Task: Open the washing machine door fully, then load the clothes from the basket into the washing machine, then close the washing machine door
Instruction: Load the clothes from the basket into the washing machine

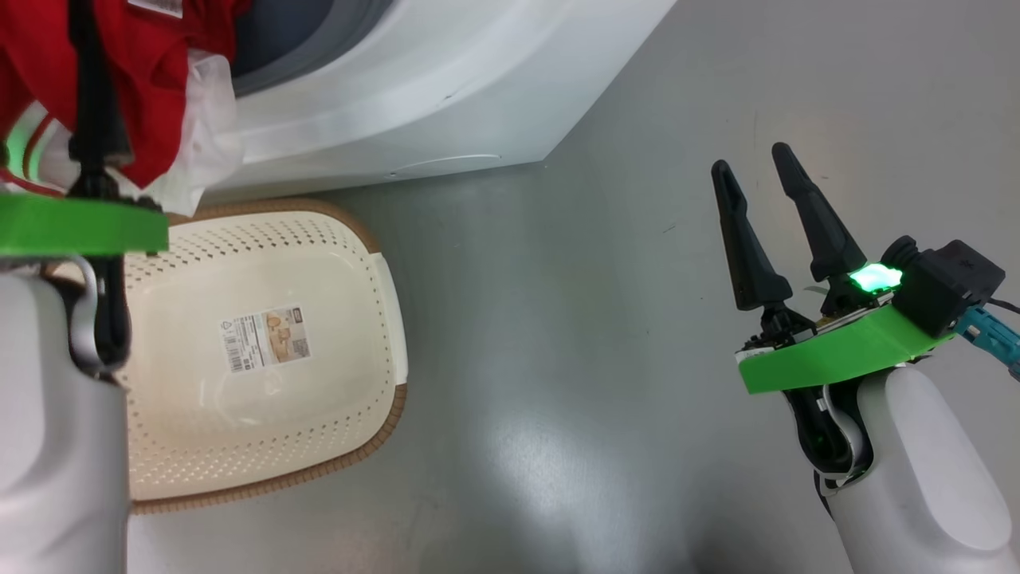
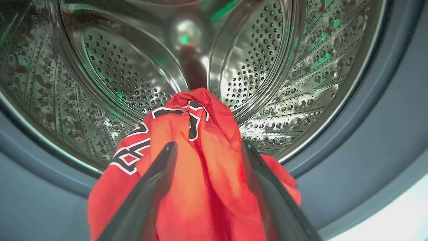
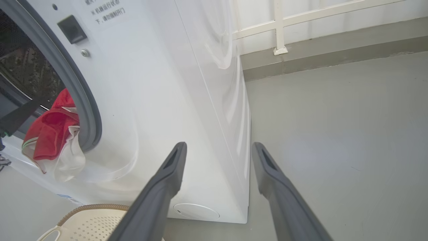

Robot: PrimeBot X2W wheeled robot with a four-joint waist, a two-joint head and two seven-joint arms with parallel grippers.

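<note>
**Mia:** What is in the basket (image 1: 381,319)?

**Tom:** Just a paper label (image 1: 265,339), lying flat on its bottom. The basket sits on the grey floor (image 1: 558,319) on the left, right in front of the washing machine (image 1: 446,88).

**Mia:** Where are the red clothes (image 2: 207,124)?

**Tom:** At the mouth of the steel drum (image 2: 127,67). The bunch lies over the grey rubber ring (image 2: 367,160) at the near edge of the hole. Behind it you can see shiny metal full of little holes. A white piece (image 3: 67,160) hangs down outside, over the white front of the machine, above the far edge of the basket.

**Mia:** What about the left claw (image 2: 209,144)?

**Tom:** It points into the drum. Its two dark fingers stand wide apart, and the red cloth bulges up between them.

**Mia:** And the right claw (image 1: 751,159)?

**Tom:** Its fingers are spread apart too, with nothing in them. It hangs over bare floor on the right, well apart from the basket.
</note>
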